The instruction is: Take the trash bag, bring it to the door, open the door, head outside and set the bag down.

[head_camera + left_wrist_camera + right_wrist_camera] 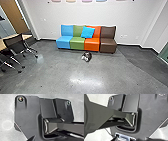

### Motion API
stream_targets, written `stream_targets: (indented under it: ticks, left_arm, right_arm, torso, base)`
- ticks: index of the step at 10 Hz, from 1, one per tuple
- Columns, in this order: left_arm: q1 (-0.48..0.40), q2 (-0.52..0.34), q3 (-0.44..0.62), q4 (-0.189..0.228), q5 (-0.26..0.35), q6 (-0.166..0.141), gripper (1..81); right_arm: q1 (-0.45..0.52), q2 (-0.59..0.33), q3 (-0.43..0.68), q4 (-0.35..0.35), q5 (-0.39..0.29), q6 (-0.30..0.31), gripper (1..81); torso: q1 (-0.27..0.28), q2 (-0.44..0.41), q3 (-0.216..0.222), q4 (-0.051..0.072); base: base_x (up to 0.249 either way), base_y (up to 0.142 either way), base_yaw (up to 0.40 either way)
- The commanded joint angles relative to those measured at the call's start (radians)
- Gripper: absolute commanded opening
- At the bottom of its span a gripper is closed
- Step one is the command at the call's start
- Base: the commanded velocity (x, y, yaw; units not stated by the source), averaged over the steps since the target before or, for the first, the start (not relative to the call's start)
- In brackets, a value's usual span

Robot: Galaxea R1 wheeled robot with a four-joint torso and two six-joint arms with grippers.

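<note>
Bag (87, 56) | on floor (55, 72), near seats (77, 43) | both claws: cannot tell whether apart

Your left wrist is turned toward the robot's own wide dark plate (30, 110), where the jointed bar (62, 127) meets a rounded recess. Your right wrist also faces that plate, with the bar reaching partly across it to the recess.

Brightly lit; white glare on the floor (85, 81); shadow beneath the seats (77, 43)
</note>
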Motion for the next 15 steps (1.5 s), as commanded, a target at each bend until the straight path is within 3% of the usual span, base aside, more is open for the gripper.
stream_targets:
  ticks: [1,4,15]
  left_arm:
    - [-0.022,0.001,0.004,-0.002,0.062,0.001,81.1]
    - [-0.022,-0.002,0.004,-0.002,0.062,0.001,81.1]
    - [-0.028,-0.002,0.003,0.001,0.063,0.001,81.1]
  right_arm:
    - [0.010,0.001,0.008,-0.016,-0.050,-0.004,81.1]
    - [0.010,0.004,0.008,-0.017,-0.050,-0.004,81.1]
    - [0.012,0.007,0.008,-0.016,-0.054,-0.002,81.1]
  torso:
    - [0.000,0.000,0.000,0.000]
    - [0.000,0.000,0.000,0.000]
    - [0.000,0.000,0.000,0.000]
  base:
    - [0.141,0.000,0.000]
    - [0.141,0.000,0.000]
    - [0.141,0.073,0.000]
